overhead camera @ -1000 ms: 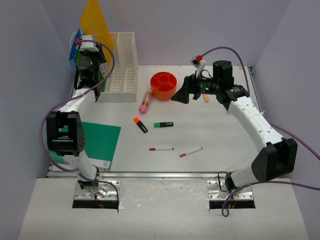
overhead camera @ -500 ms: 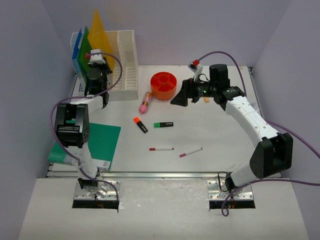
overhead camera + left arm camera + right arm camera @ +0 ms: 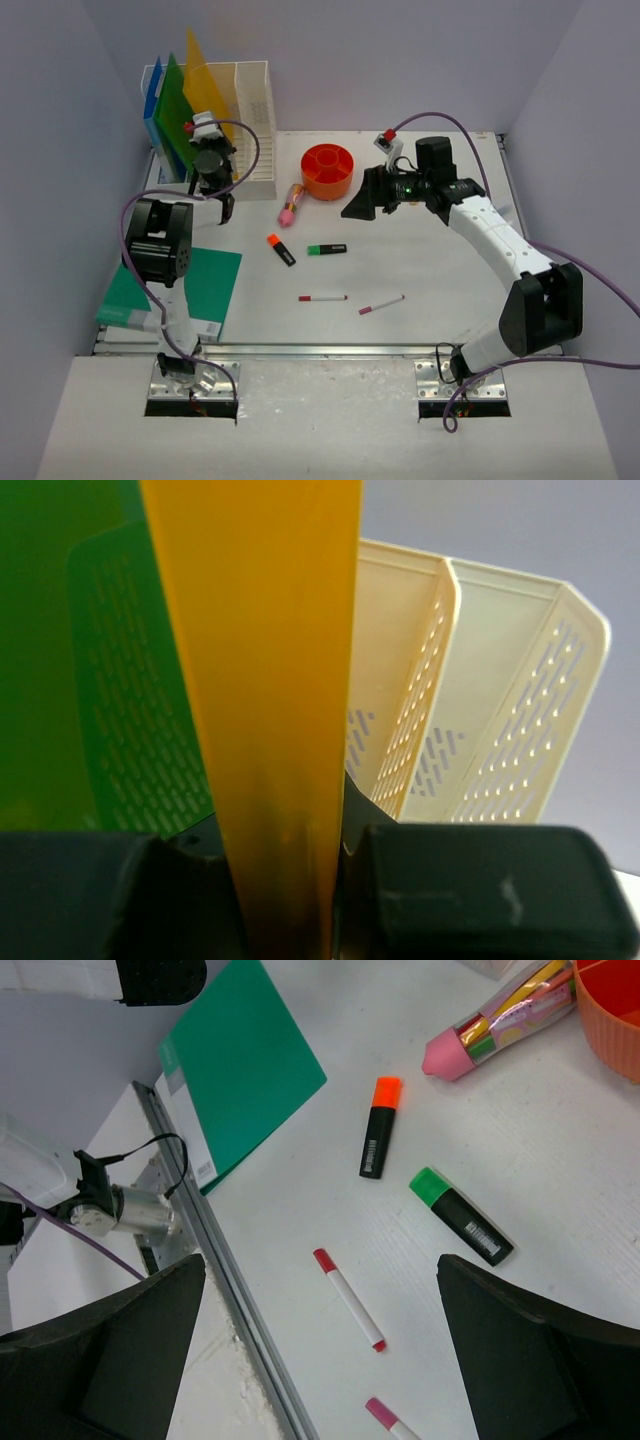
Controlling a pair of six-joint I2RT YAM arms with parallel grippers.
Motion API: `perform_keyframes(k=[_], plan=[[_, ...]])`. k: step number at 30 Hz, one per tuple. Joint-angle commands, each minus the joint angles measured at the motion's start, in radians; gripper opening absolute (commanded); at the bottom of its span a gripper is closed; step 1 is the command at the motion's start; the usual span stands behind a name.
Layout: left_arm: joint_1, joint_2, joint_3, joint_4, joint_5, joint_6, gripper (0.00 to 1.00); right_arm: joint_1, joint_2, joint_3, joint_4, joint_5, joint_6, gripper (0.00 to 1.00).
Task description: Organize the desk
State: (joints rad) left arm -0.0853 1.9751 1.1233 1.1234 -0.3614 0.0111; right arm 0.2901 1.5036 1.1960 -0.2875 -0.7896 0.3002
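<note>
Left wrist view: left jaws are seen pinched narrow on yellow folder (image 3: pixel 260 680), stood upright at white file rack (image 3: pixel 500 710), beside green folder (image 3: pixel 60 630). Right jaws are held wide, empty, above worktop (image 3: pixel 430 280), which is spread under both arms; orange highlighter (image 3: pixel 380 1125) & green highlighter (image 3: pixel 460 1215) are laid on it.

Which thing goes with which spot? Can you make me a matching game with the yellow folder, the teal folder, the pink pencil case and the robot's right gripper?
Things:
1. yellow folder
2. teal folder
3. pink pencil case
4. right gripper

Places or states:
A. lying beside the orange round tray
B. open, holding nothing
C. clamped in the left gripper, standing at the white file rack
D. flat on the desk, front left corner

Pairs: 1-C, 2-D, 3-A, 4-B
</note>
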Motion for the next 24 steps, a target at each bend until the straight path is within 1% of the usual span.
perform_keyframes(k=[1,3,6,12,13,16,19,21,24], plan=[[0.001,0.027,0.009,0.051,-0.074,-0.054,0.0,-0.004,-0.009,-0.01,0.04,-0.027,0.011,0.99],[-0.002,0.039,0.01,0.047,-0.09,-0.05,0.0,-0.005,-0.01,-0.014,0.039,-0.028,0.011,0.99],[-0.004,0.048,0.009,0.028,-0.07,-0.052,0.0,-0.003,-0.011,-0.018,0.041,-0.028,0.011,0.99],[-0.01,0.057,0.023,-0.088,-0.018,-0.019,0.01,-0.004,-0.009,-0.015,0.037,-0.033,0.008,0.99],[-0.01,0.055,0.023,-0.098,-0.017,-0.019,0.06,-0.005,-0.009,-0.015,0.036,-0.033,0.008,0.99],[-0.01,0.037,0.015,-0.139,-0.004,-0.02,0.26,-0.004,-0.014,-0.018,0.035,-0.039,0.011,0.99],[-0.01,-0.018,0.004,-0.191,0.019,-0.037,0.44,-0.003,-0.026,-0.03,0.037,-0.04,0.016,0.99],[-0.01,-0.052,0.003,-0.238,0.027,-0.049,0.5,-0.003,-0.042,-0.04,0.039,-0.04,0.019,0.99],[-0.01,-0.15,0.013,-0.329,0.042,-0.088,0.55,-0.002,-0.062,-0.057,0.05,-0.041,0.03,0.99]])
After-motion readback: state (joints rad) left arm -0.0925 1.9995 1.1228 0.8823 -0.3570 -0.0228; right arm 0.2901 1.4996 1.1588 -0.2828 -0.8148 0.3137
